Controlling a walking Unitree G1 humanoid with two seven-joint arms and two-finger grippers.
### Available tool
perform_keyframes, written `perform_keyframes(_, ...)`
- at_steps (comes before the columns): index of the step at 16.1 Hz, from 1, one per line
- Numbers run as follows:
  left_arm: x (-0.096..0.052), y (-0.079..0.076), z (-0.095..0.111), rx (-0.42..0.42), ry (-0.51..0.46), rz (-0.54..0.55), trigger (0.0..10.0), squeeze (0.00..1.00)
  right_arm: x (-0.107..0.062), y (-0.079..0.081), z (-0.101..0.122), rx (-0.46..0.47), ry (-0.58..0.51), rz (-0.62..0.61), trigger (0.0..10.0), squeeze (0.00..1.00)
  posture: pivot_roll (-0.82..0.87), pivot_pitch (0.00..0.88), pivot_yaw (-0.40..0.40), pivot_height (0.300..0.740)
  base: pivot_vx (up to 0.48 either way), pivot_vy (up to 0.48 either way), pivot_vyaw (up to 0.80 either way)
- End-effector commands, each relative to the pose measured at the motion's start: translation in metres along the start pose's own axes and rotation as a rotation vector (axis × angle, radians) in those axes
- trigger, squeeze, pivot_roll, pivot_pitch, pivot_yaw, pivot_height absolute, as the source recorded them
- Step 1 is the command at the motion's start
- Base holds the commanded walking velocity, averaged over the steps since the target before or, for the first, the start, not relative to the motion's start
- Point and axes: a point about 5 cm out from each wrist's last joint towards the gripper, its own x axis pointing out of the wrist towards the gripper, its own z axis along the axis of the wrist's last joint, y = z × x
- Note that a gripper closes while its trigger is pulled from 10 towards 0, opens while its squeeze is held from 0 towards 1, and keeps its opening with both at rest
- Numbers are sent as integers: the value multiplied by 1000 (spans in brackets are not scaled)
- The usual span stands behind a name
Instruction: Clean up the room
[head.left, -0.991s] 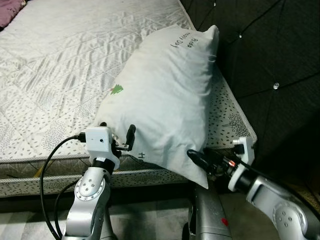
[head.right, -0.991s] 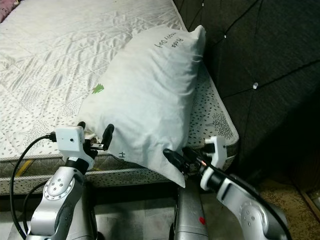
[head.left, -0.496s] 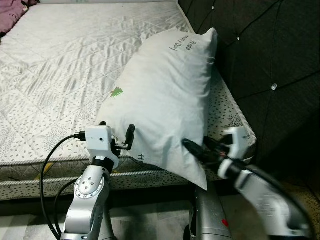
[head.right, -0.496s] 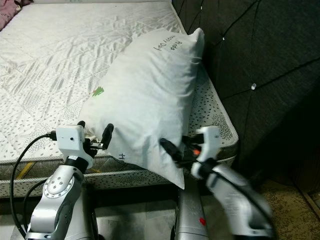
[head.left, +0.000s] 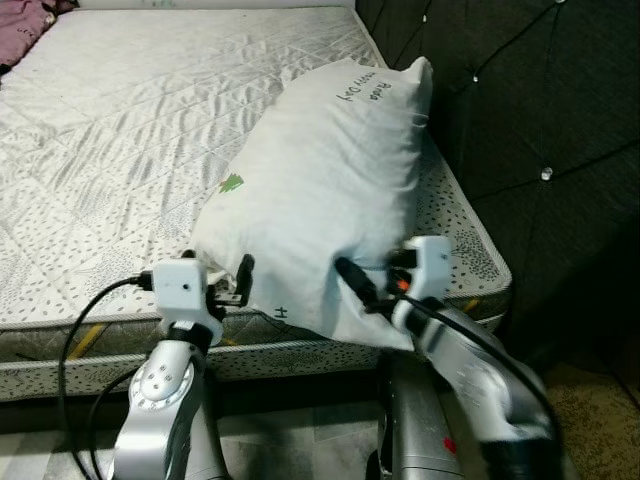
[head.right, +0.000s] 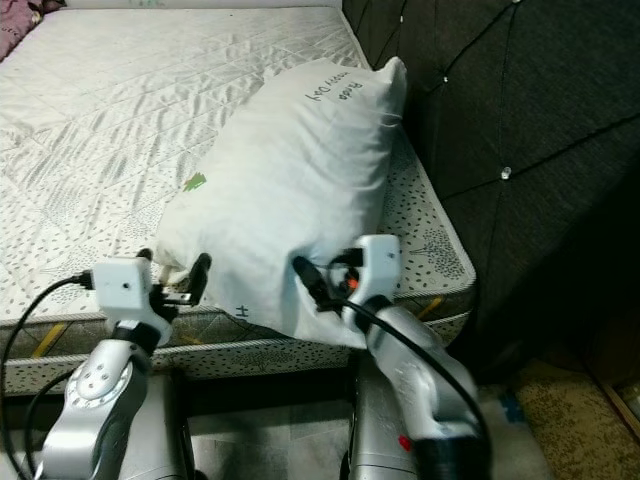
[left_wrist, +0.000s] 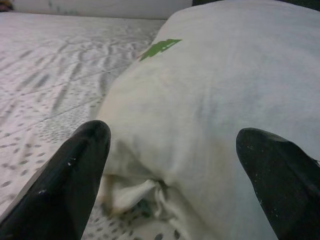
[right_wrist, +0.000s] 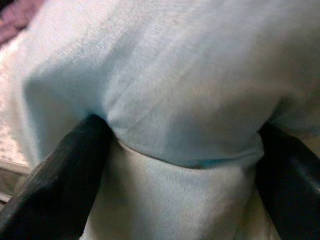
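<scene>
A large white fabric pillow with a small green tree mark and dark handwriting near its far end lies lengthwise along the right edge of a white quilted mattress with a speckled border, its far end close to the dark tufted headboard and its near end overhanging the mattress's front right corner. The left gripper sits at the pillow's near left corner, at the front edge of the mattress; in the left wrist view its two black fingers are spread wide to either side of the pillow's bunched corner, not closed on it. The right gripper is pressed into the pillow's near end, and in the right wrist view its fingers stand apart with a fold of the white cloth bulging between them, touching the fabric on both sides.
</scene>
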Motion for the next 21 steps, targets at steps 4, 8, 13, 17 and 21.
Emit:
perform_keyframes(4,-19,17,0,47,24,96,10000,0,19,14,-11,-60,79,7,0,0,40,66,-46,478,0,0,0)
perform_keyframes(8,-28,11,-1,35,34,100,10000,0,26,18,-22,-78,126,14,0,0,52,69,-63,478,0,0,0)
perform_keyframes(13,-26,6,-7,13,58,113,10000,0,31,10,-28,-43,143,-66,0,0,40,37,-60,478,0,0,0)
perform_keyframes(17,-26,7,-9,20,68,118,10000,0,31,5,-32,-42,153,-81,0,0,39,42,-63,478,0,0,0)
perform_keyframes(21,-26,6,-9,18,70,127,10000,0,30,-1,-35,-44,161,-91,0,0,40,48,-67,478,0,0,0)
